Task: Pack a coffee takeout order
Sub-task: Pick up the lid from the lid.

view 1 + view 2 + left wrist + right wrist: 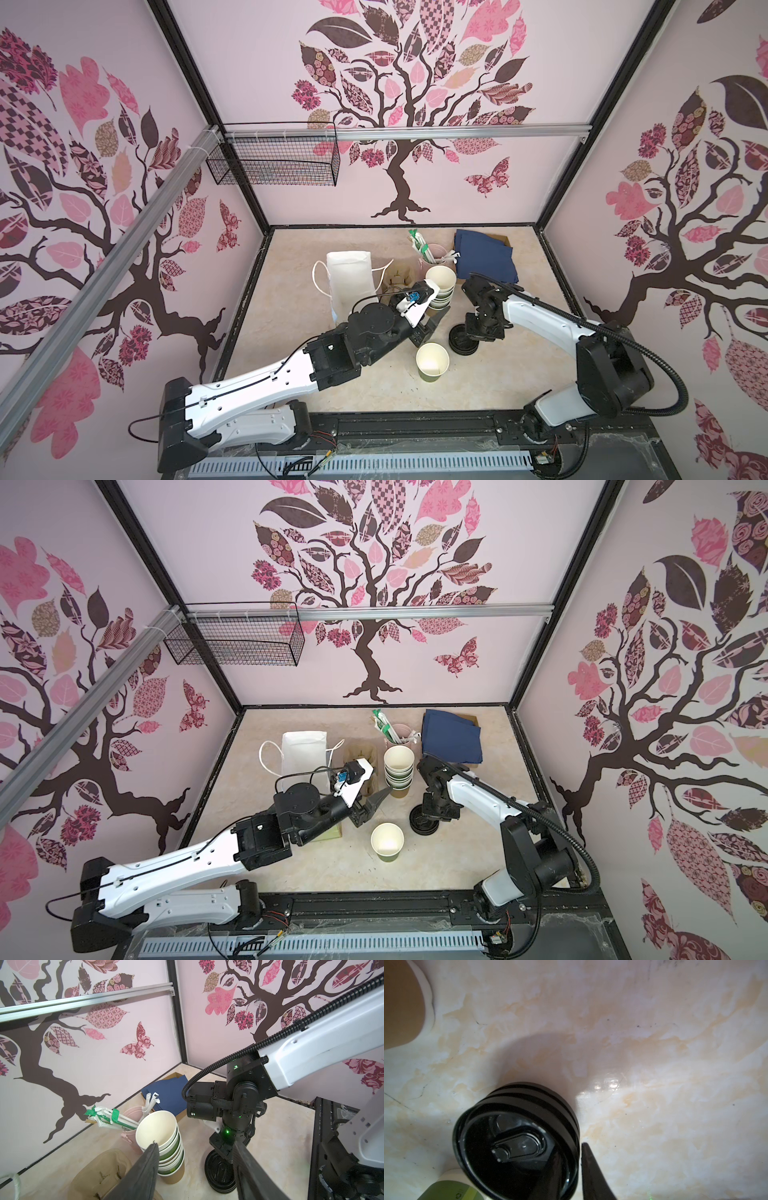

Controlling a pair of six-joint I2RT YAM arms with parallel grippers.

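Bag (349, 278) and carrier (359, 754) left of centre on bench (498, 374). Left end effector (195, 1145) wide, empty, near nested cup stack (441, 286). Olive cup (432, 361) upright near front: axis vertical, mouth up, lidless. Right end effector (571, 1157) narrow, jaws astride rim of top lid (517, 1142) on lid stack (529, 1091) — firm clamp: cannot tell. Lid flat, round, sip side up. Cup just left of lid, toward robot — right arm nearer.

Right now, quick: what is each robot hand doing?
Left tool: open, empty.
Right tool: astride the top black lid's rim; grip cannot be told.
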